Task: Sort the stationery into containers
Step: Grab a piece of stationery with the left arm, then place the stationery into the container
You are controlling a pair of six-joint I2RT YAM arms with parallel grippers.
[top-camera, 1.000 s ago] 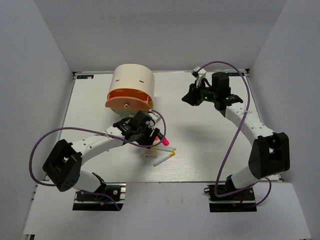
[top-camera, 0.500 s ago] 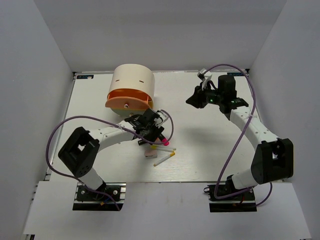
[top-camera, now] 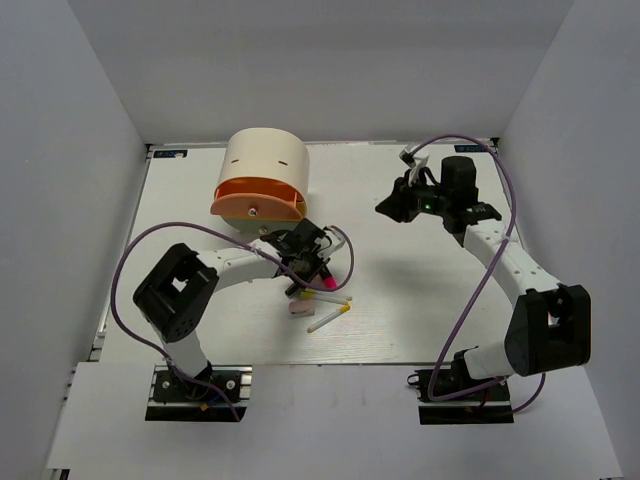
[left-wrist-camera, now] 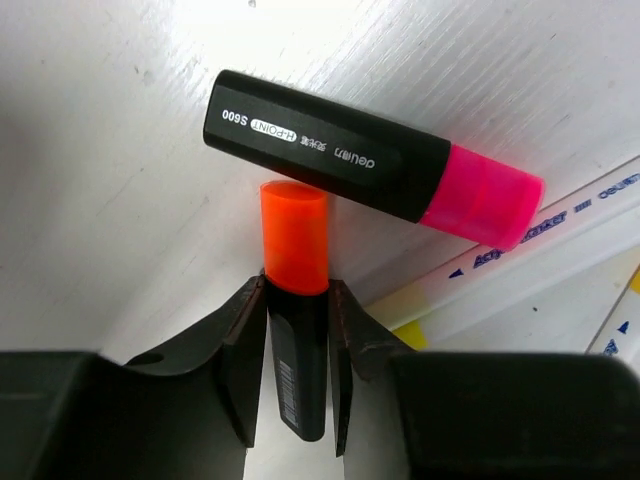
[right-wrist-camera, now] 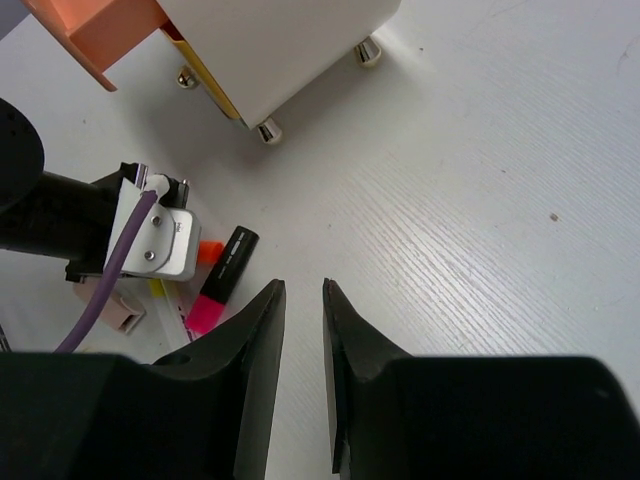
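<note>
My left gripper (left-wrist-camera: 297, 288) is shut on a black highlighter with an orange end (left-wrist-camera: 295, 235), low on the table. A pink-ended highlighter (left-wrist-camera: 340, 150) lies crosswise just beyond its cap. Two white pens (left-wrist-camera: 520, 270) lie to the right. From above, the left gripper (top-camera: 308, 268) sits by the pink-ended highlighter (top-camera: 325, 283), the pens (top-camera: 328, 318) and a pinkish eraser (top-camera: 300, 308). The cream chest (top-camera: 265, 165) has its orange drawer (top-camera: 256, 207) pulled out. My right gripper (top-camera: 392, 208) hovers open and empty, jaws a narrow gap apart (right-wrist-camera: 303, 290).
The right wrist view shows the chest (right-wrist-camera: 290, 40) on small metal feet, with the orange drawer (right-wrist-camera: 100, 30) and a yellow drawer edge (right-wrist-camera: 205, 75). The left arm's purple cable (top-camera: 345, 255) loops over the stationery. White walls enclose the table on three sides.
The left gripper's jaws have closed onto the orange-ended highlighter, and its arm has reached further right. The right arm has drifted slightly to the right.
</note>
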